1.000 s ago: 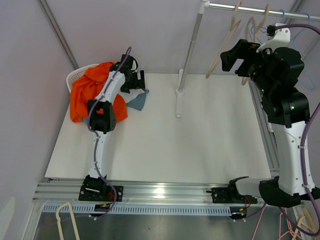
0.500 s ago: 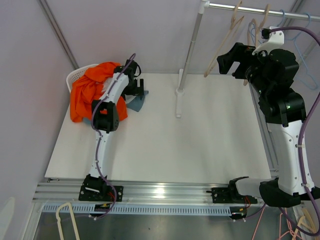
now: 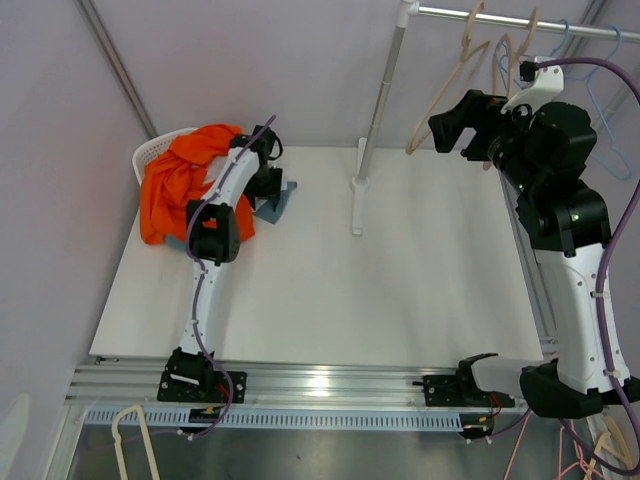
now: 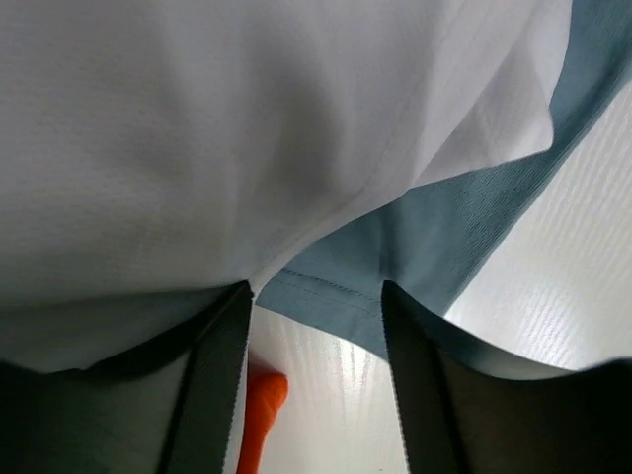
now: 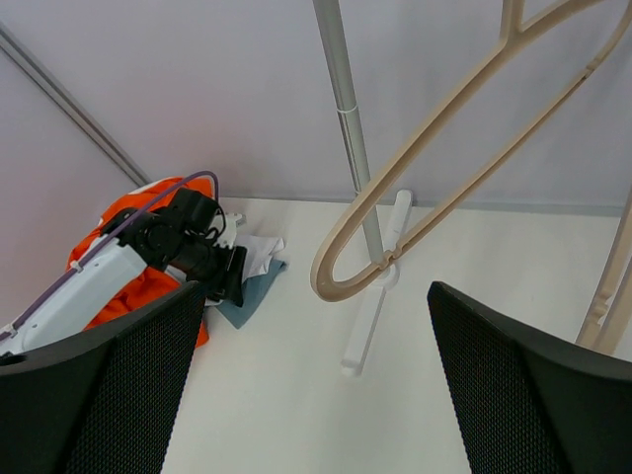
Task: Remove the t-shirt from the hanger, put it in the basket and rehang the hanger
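A blue-grey t-shirt (image 3: 281, 201) lies crumpled on the white table (image 3: 400, 290) beside an orange garment (image 3: 172, 190). My left gripper (image 3: 267, 184) is low over it with jaws open. In the left wrist view the shirt's hemmed edge (image 4: 395, 247) sits at my open fingertips (image 4: 222, 336), under a white cloth (image 4: 217, 128). My right gripper (image 3: 447, 119) is open and empty, raised beside a bare beige hanger (image 3: 447, 68) on the rail (image 3: 500, 17). The right wrist view shows that hanger (image 5: 444, 148) ahead of the open jaws.
A white basket (image 3: 149, 156) holds the orange garment at the table's back left. The rack's pole (image 3: 383, 80) and foot (image 3: 357, 205) stand at the table's back middle. More bare hangers (image 3: 520, 45) hang right of the beige one.
My left gripper has drawn back and down toward the clothes pile, over the blue-grey shirt. My right gripper has shifted slightly left along the rail.
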Controlling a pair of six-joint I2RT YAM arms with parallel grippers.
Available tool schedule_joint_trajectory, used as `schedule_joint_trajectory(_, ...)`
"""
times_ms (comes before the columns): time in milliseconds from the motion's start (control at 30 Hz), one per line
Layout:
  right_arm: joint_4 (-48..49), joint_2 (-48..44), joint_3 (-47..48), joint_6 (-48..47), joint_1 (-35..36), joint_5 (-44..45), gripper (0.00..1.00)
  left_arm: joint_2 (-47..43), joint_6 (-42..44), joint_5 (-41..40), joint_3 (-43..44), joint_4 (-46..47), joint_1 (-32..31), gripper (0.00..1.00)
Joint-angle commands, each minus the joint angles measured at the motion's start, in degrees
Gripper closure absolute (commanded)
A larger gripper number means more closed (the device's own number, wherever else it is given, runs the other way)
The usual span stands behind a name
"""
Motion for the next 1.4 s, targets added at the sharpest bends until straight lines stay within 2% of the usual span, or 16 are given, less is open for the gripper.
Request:
schedule_joint_trajectory(0, 2.3, -1.9, -0.4, 0.5, -0.2, -1.3, 0.01, 0.3, 3.0, 0.9, 2.2, -1.4, -0.4, 0.44)
schedule_joint_trajectory(67, 2.4, -2.5, -0.8, 0.5, -0.3, -1.5, 0.01, 0.2, 3.1, 0.1, 2.2, -1.3, -0.5, 0.61)
schedule_joint_trajectory(133, 2.7, -2.8, -1.1, 0.5, -0.4, -1.8, 0.0, 0.0, 3.4, -0.9, 1.9, -1.0, -1.0, 0.65)
schedule_joint_trajectory(233, 2.5, -3.1, -1.3, 0.8, -0.6, -2.3, 0.0, -0.4, 4.9, -2.7, 1.6, -0.6, -2.0, 0.83)
schedule_joint_trajectory(367, 2.4, -3.3, -1.0, 0.9, -0.7, -2.4, 0.01, -1.5, 5.7, -3.5, -0.9, 1.0, -2.5, 0.97)
schedule_joint_trajectory(433, 2.3, -3.4, -0.8, 1.0, -0.8, -2.6, 0.01, -1.6, 6.3, -3.5, -1.1, 1.3, -2.5, 0.99)
schedule_joint_trajectory(700, 2.2, -3.5, -0.6, 1.2, -1.0, -2.7, 0.01, -2.7, 6.5, -4.6, -2.2, 2.0, -2.9, 0.99)
schedule_joint_trajectory(900, 2.5, -3.5, -0.7, 1.7, -0.9, -3.2, 0.0, -6.0, 6.3, -4.1, -7.2, 6.3, -2.9, 0.99)
schedule_joint_trajectory(1033, 2.5, -3.6, -0.7, 1.9, -0.9, -3.4, 0.01, -8.5, 5.6, 0.7, -8.8, 9.8, -2.9, 0.73)
schedule_joint_trajectory(1133, 2.4, -3.8, -0.6, 1.8, -1.0, -3.5, 0.01, -9.0, 4.6, 2.2, -8.8, 11.3, -2.9, 0.33)
schedule_joint_trajectory(1200, 2.4, -3.9, -0.6, 1.8, -1.0, -3.5, 0.0, -9.6, 3.7, 2.2, -9.1, 12.3, -3.0, 0.21)
schedule_joint_trajectory(1233, 2.4, -3.9, -0.6, 2.0, -1.0, -3.6, 0.01, -9.8, 3.5, 2.4, -9.5, 13.1, -3.0, 0.08)
schedule_joint_trajectory(1267, 2.4, -3.9, -0.7, 1.9, -1.0, -3.7, 0.0, -10.2, 3.5, 3.4, -9.7, 13.5, -3.2, 0.01)
schedule_joint_trajectory(1367, 2.3, -4.0, -0.6, 2.0, -1.0, -3.7, 0.01, -9.6, 3.2, 4.3, -10.1, 13.5, -3.2, 0.01)
